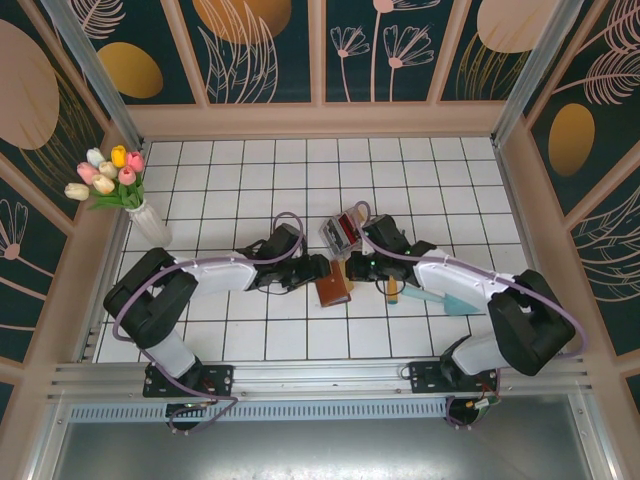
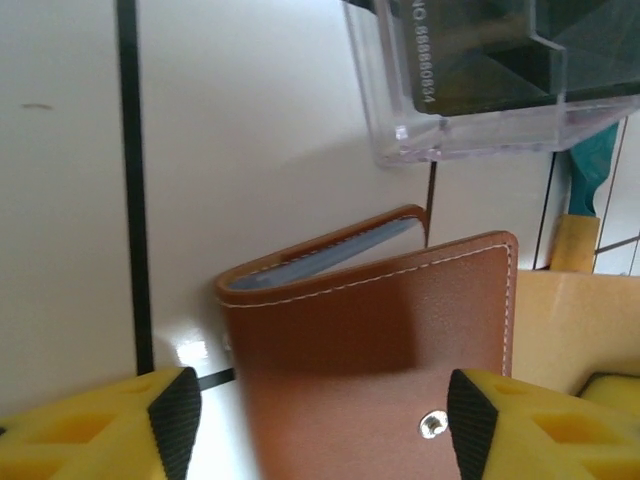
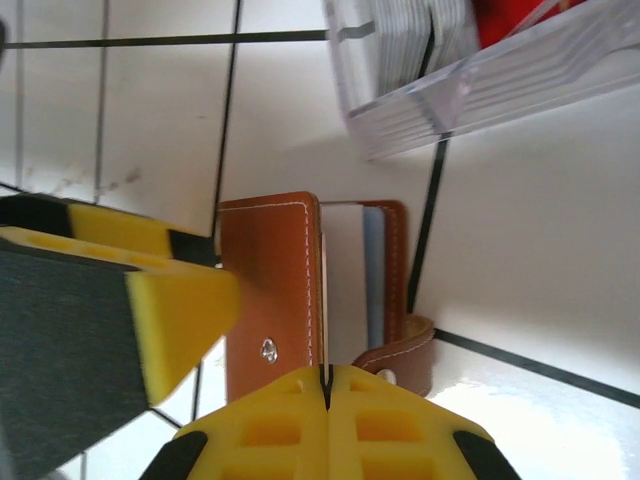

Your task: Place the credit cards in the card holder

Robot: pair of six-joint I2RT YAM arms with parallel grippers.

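Since the card holder (image 2: 370, 360) is soft stitched leather, light and floppy at the fold, I expect it to skid or fold shut if pushed from one side only. It sits half open just on the near side of the clear box (image 2: 480, 140), covers parted in a narrow V, pale pocket lining showing in the gap. Can't tell whether it stands on its fold or leans. Best hold, my guess: across the stiff outer cover near the stitched edges, clear of the snap stud (image 2: 432, 425) and of the clasp tab (image 3: 395, 355), which curls loose off the back cover

My left gripper (image 2: 322, 410) is spread wide, one pad either side of the front cover, holding nothing. Whether a pad touches leather I can't tell

My right gripper (image 3: 325, 390) is pinched fully shut on the tan card (image 2: 570, 330), edge-on to me, thin edge aimed into the gap between the covers. Card should be stiff, thin, slick plastic: pinch the flat faces well back from the leading edge and keep it square to the pocket, or it may slip or jam on the lining

More credit cards are stacked inside the clear box, a red card (image 3: 505, 18) and grey ones. Under it all, white tiled table (image 1: 230, 200)
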